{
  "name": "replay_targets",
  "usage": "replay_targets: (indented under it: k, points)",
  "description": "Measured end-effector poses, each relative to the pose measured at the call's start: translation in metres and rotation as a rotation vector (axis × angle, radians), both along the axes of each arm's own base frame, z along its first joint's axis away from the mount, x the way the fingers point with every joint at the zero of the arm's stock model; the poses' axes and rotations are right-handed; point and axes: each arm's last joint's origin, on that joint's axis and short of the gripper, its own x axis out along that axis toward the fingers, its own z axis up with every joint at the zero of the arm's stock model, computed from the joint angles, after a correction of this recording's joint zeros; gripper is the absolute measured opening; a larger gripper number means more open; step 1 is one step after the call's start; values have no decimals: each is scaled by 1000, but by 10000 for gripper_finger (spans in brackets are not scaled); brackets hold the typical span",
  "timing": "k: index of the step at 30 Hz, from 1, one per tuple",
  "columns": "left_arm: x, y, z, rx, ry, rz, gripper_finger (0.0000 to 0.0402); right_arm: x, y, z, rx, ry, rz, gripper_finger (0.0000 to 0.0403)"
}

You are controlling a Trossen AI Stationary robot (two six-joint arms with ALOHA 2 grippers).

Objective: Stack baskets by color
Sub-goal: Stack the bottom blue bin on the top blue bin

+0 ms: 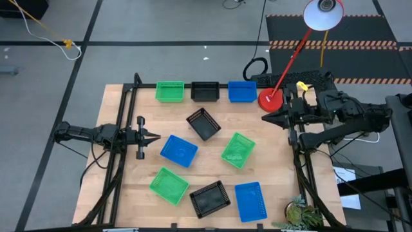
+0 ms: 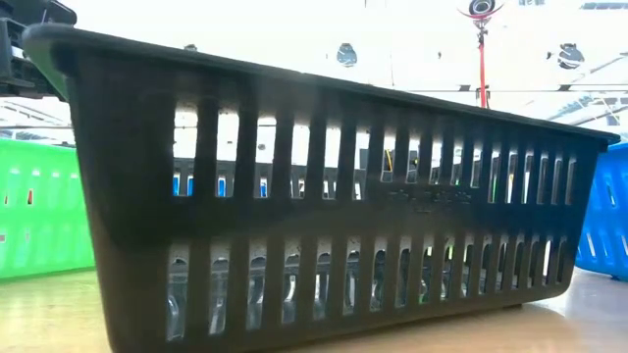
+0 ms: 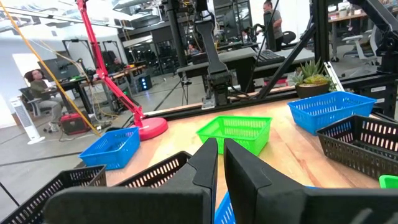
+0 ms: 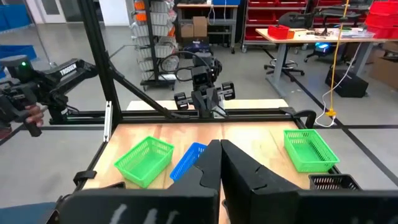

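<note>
Workshop floor surrounds your wooden tabletop (image 1: 277, 161); take the red lamp base (image 1: 269, 100) at its far right corner as landmark.

Row lined up with the lamp base, nearest first: blue basket (image 1: 242, 92) just beside it, black basket (image 1: 205, 91), green basket (image 1: 169, 91). None of them carries a second basket yet.

Loose stock, all nearer you than the lamp base:
- tilted black basket (image 1: 203, 124), closest to the row
- green basket (image 1: 238, 150), lying askew
- blue basket (image 1: 179, 151), just off the left tool
- green basket (image 1: 169, 185)
- black basket (image 1: 210, 197), filling the low view
- blue basket (image 1: 250, 200), farthest of all

Left tool (image 1: 153, 136): jaws nearly together, a thin slit between them, empty, hanging at the tabletop's left edge well apart from the lamp base. Right tool (image 1: 267, 118): jaws fully together, empty, hovering just beside the lamp base on its near side.

Risks, as you should judge them:
- Right arm starts right next to the lamp base; a low sweep outward could clip it or its slanted stem.
- Both tools need opening before any descent; pressing down with jaws together would shove a light basket instead of gripping its rim.
- Loose baskets lie at odd angles, so one dropped unrotated will likely jam crooked in its row partner.
- Both arms reaching centre together may collide.
</note>
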Motion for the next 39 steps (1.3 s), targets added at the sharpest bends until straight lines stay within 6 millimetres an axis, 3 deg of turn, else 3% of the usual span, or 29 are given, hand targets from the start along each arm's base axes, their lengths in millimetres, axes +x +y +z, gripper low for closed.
replay_targets:
  k: [26, 32, 39]
  points:
    - [-1, 0, 7, -73, -77, -4, 31, 8, 1, -4, 4, 34, -1, 0]
    - [-6, 2, 30, -235, -269, 0, 30, 8, 1, -4, 26, 39, -5, 0]
    - [-18, 4, 86, -298, -216, -9, 30, 15, 4, -8, 133, 76, -20, 0]
